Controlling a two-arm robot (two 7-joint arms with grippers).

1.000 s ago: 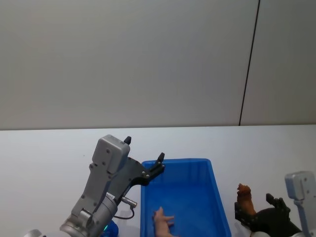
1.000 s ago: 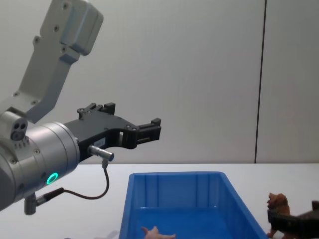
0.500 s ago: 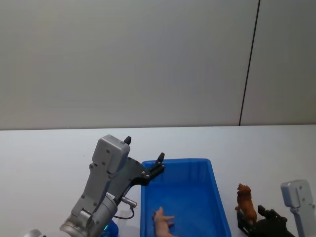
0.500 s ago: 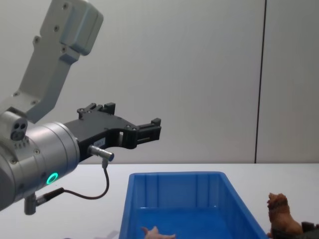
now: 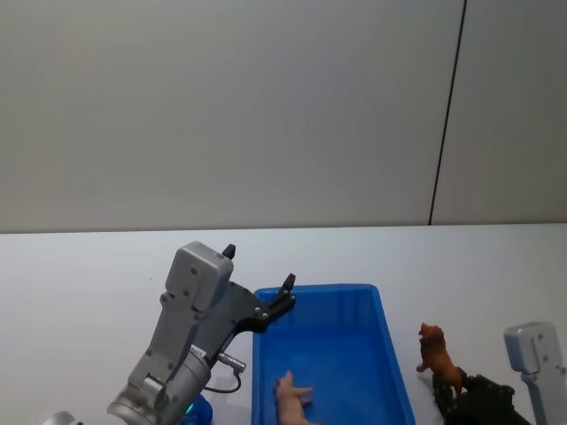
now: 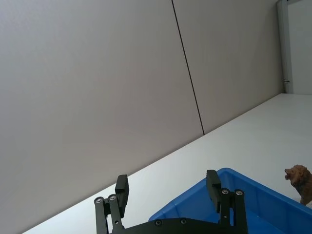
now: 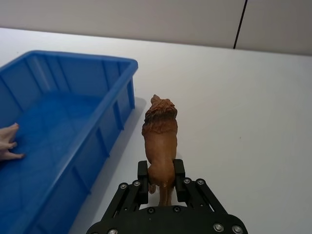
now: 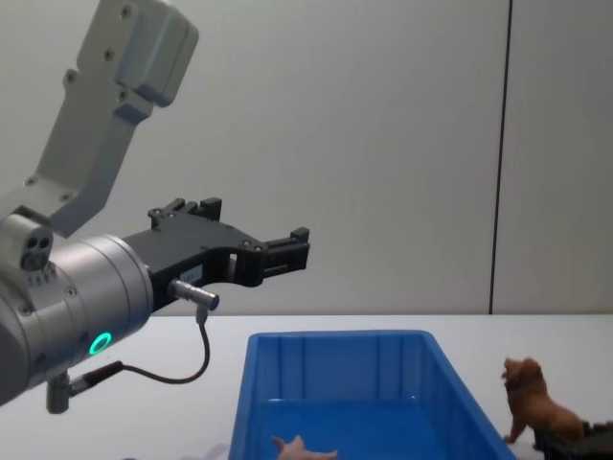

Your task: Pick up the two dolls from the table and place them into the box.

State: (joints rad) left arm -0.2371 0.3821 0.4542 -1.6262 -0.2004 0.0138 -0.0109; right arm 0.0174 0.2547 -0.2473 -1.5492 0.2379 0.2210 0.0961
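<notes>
Because the right gripper (image 7: 161,178) is clamped only on the hindquarters of the brown lion (image 7: 161,131), with mane and forelegs reaching out ahead of the jaws, the likeliest trouble is the figure pivoting or slipping free during the carry. A low sideways swing could also knock its head against the thick rim of the blue bin (image 7: 87,60), which lies at the lion's 9 o'clock. The right arm enters low from the head view's 5 o'clock corner, its gripper roughly level and pointing toward about 10 to 11 o'clock. The lion is tipped nose-up just beside the bin's right wall, over the white table (image 7: 253,97); whether its feet are clear I cannot tell. The pale pinkish figure (image 5: 291,393) lies on the bin floor near 7 o'clock. The left gripper (image 6: 167,186), fingers apart and empty, hovers above the bin's 10 o'clock corner.
</notes>
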